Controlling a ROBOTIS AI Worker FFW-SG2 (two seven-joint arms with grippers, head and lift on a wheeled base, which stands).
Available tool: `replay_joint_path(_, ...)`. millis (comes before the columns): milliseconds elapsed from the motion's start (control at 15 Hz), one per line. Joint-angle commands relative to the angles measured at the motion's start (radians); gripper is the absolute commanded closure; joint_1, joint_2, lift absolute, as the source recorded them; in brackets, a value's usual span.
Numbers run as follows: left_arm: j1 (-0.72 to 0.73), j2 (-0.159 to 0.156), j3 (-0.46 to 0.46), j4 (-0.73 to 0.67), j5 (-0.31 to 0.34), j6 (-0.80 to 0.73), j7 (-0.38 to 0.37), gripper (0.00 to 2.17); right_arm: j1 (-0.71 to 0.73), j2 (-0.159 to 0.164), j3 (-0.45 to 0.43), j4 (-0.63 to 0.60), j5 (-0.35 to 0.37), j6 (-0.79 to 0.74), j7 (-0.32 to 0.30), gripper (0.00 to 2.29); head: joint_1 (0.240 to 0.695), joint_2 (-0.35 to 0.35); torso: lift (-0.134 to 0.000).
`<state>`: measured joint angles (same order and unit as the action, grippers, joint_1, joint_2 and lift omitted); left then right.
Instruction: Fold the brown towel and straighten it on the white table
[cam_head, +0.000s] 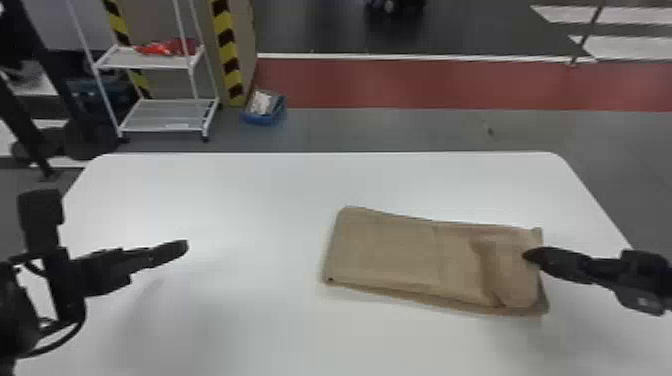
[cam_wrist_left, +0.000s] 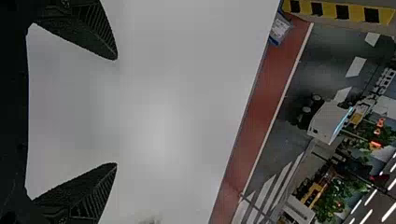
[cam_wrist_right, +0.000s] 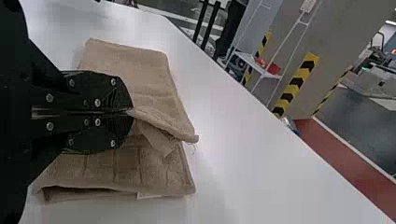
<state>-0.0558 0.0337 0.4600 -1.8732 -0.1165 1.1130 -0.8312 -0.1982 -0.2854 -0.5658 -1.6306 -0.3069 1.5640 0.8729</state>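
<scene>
The brown towel (cam_head: 400, 252) lies folded as a flat rectangle right of centre on the white table (cam_head: 260, 200), its right end rumpled. At that right end my right gripper (cam_head: 532, 255) holds a fold of cloth. In the right wrist view, the right gripper (cam_wrist_right: 132, 112) is shut on the towel (cam_wrist_right: 140, 70), pinching up a layer that bunches into a ridge. Well left of the towel, my left gripper (cam_head: 182, 247) stays over bare table. Its fingers are wide apart in the left wrist view, where the left gripper (cam_wrist_left: 116, 111) has nothing between them.
Beyond the table's far edge stand a white shelf rack (cam_head: 160, 62) with red items on it and a blue box (cam_head: 264, 107) on the floor. Striped yellow and black posts (cam_head: 227, 50) rise beside the rack.
</scene>
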Motion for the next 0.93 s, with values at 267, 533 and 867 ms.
replay_joint_path(267,0.011,0.000,0.002,0.000,0.000,0.000,0.001,0.07,0.011,0.000,-0.011,0.011,0.071,0.008,0.029,0.05,0.695,-0.022,-0.124)
replay_joint_path(533,0.011,0.005,0.002,0.005,0.000,-0.003,0.003,0.07,0.026,-0.015,-0.042,0.009,0.095,0.008,0.057,0.08,0.695,-0.034,-0.124)
replay_joint_path(867,0.011,0.008,0.002,0.009,0.000,-0.009,0.003,0.07,0.019,-0.014,0.014,0.012,0.149,0.008,0.054,0.16,0.695,-0.056,-0.124)
